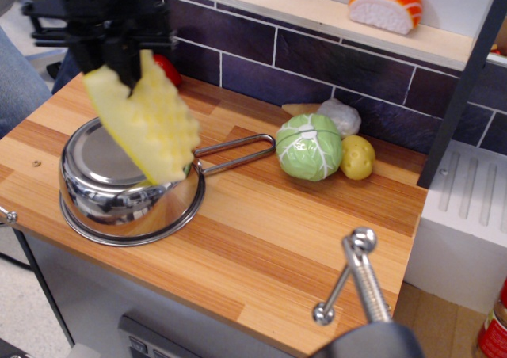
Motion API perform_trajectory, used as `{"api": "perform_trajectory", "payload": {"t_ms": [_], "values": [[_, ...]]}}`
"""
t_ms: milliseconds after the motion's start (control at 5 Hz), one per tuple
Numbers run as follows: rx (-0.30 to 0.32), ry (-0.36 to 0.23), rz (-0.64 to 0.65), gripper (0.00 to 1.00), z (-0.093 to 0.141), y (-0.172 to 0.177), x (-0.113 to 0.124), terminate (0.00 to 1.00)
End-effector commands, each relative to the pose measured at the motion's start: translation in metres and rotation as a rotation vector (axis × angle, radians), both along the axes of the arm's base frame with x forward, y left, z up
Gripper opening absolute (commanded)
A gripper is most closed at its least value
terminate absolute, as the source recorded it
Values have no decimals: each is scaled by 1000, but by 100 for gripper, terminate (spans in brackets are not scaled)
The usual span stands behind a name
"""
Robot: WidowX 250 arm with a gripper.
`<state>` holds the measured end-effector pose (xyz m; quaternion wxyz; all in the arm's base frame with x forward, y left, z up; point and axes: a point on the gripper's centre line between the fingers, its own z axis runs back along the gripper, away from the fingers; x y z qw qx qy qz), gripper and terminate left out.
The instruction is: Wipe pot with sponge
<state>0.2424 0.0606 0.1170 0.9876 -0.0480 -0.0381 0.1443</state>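
We've got the sponge [146, 124] pinched by its top edge in the fingers [119, 53], hanging over the upturned pot [131, 176] at the tabletop's [277, 239] left; it looks soft, light, bendy, so we'd grip high.

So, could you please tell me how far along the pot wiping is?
Done: the gripper has the sponge clamped in its jaws. In hand: the sponge hangs tilted over the upside-down pot, its lower end at the base. Left: the wiping itself; whether it touches yet is unclear.

Black robot gripper [119, 61], boxy blurred body, dark angular jaws
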Motion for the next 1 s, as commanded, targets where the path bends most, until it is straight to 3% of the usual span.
{"api": "perform_trajectory", "payload": {"t_ms": [0, 400, 600, 800], "values": [[82, -23, -15, 0, -9, 29, -2, 0], [137, 1, -24, 0, 9, 73, -1, 0], [153, 33, -63, 0, 10, 76, -7, 0], [142, 56, -62, 0, 13, 70, -7, 100]]}}
